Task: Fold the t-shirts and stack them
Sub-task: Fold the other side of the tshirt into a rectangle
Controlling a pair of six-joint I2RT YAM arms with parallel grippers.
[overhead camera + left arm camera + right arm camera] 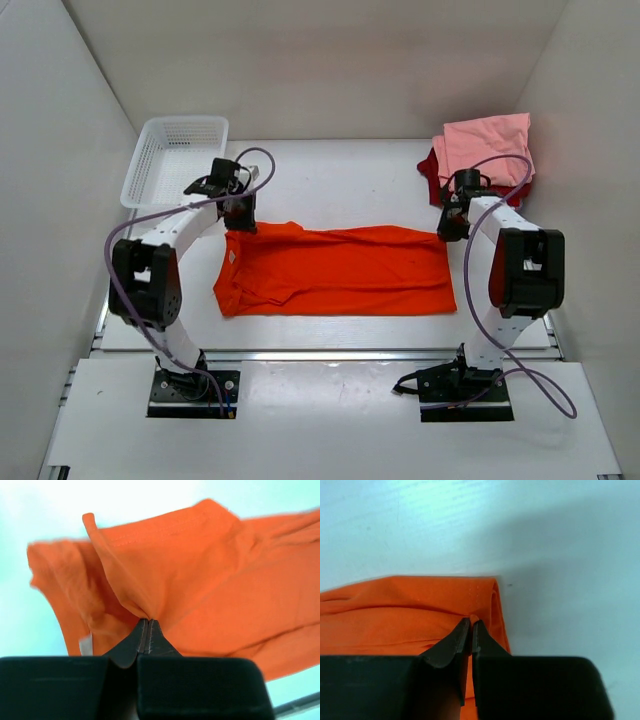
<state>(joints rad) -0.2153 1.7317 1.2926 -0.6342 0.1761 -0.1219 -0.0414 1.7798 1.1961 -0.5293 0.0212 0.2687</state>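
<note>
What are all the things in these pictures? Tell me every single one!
orange t-shirt: one, bright orange, spread across the middle of the table
pink t-shirt: one, light pink, far right corner, on top of the dark red one
dark red t-shirt: one, dark red, under the pink t-shirt, only its edges showing
basket: one, white mesh, far left corner
table: one, white, under everything
cables: two, purple, one looping along each arm
left arm: one, white and black, near left
right arm: one, white and black, near right
left gripper: one, black, shut on the orange t-shirt's left end
right gripper: one, black, shut on the orange t-shirt's right end
</note>
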